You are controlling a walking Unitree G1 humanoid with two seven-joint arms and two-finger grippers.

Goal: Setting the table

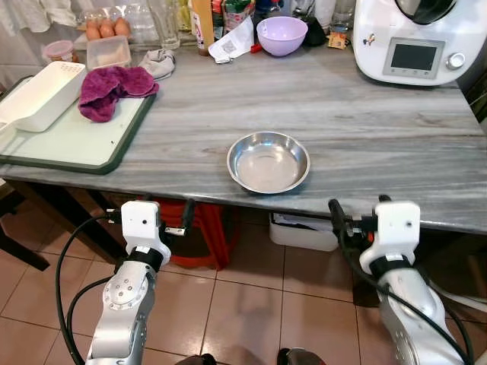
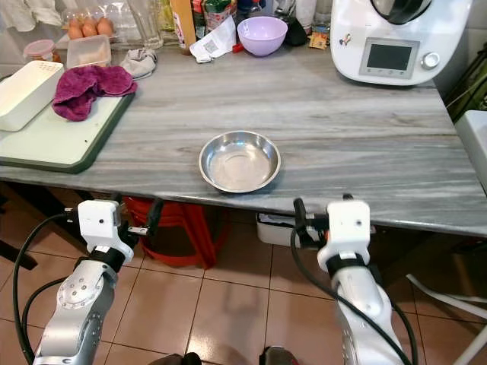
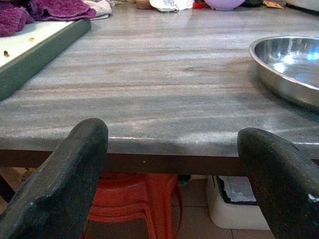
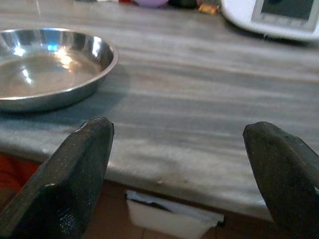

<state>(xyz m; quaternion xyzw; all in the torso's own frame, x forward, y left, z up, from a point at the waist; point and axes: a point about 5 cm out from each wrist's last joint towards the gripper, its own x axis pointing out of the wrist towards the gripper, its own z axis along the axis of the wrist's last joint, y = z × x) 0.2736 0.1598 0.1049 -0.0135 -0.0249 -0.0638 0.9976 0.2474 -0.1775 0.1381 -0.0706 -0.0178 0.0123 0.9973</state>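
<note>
Purple cloth [image 1: 112,87] on green-rimmed board [image 1: 76,141], lilac bowl [image 1: 281,35], white kitchen machine [image 1: 415,38] behind.

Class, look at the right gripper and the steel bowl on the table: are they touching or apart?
Apart. In the right wrist view the open right gripper sits short of the table edge, with bare tabletop between its fingers and the steel bowl.

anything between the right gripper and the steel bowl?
Nothing but bare tabletop. In the right wrist view the open right gripper sits just off the table edge, and the steel bowl lies ahead and to one side with only grey surface between.
</note>
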